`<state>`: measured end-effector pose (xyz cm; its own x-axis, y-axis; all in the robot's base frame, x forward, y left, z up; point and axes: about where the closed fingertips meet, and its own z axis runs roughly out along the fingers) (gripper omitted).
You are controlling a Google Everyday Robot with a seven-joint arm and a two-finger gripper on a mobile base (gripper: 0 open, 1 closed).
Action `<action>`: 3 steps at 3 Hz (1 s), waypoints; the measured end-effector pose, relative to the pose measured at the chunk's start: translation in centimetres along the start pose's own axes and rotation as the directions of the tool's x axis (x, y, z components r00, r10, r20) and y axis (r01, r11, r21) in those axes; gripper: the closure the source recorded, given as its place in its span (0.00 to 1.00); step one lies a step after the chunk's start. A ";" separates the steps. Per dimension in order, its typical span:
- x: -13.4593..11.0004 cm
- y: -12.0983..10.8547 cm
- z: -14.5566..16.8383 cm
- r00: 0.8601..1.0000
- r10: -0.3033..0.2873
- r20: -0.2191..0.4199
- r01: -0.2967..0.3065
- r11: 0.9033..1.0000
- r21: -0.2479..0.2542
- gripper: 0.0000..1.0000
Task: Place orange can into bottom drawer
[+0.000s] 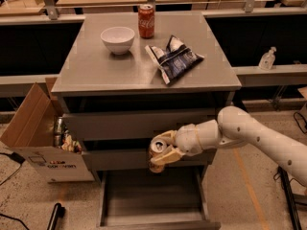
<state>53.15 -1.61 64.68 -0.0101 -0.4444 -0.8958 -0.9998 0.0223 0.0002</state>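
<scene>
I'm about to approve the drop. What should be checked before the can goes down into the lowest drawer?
1. The tool shut on the mottled orange-brown drinks can: ok.
2. The wide shallow grey bottom drawer pulled open: ok.
3. Drawer floor bare: ok.
4. Can over the drawer opening: ok.
5. Gap between can and the grey middle drawer front: cannot tell.

We see the bottom drawer [151,198] pulled out, its tray open from above, so there is room to come down into it. Our gripper [165,152], clasping the orange can [155,153], hangs over the tray's rear, close against the middle drawer front [120,159]. The cardboard box [33,133] stands to the left, well aside.
</scene>
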 end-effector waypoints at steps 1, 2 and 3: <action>4.0 -1.4 3.3 0.997 0.074 0.005 -0.073 0.997 -0.035 1.00; 11.0 -1.3 7.3 0.987 0.153 0.054 -0.152 0.988 -0.032 1.00; 17.4 -0.3 10.6 0.986 0.111 0.126 -0.113 0.994 0.006 1.00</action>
<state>53.44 0.10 44.35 -0.1189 -0.3231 -0.9389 -0.9921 0.0776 0.0989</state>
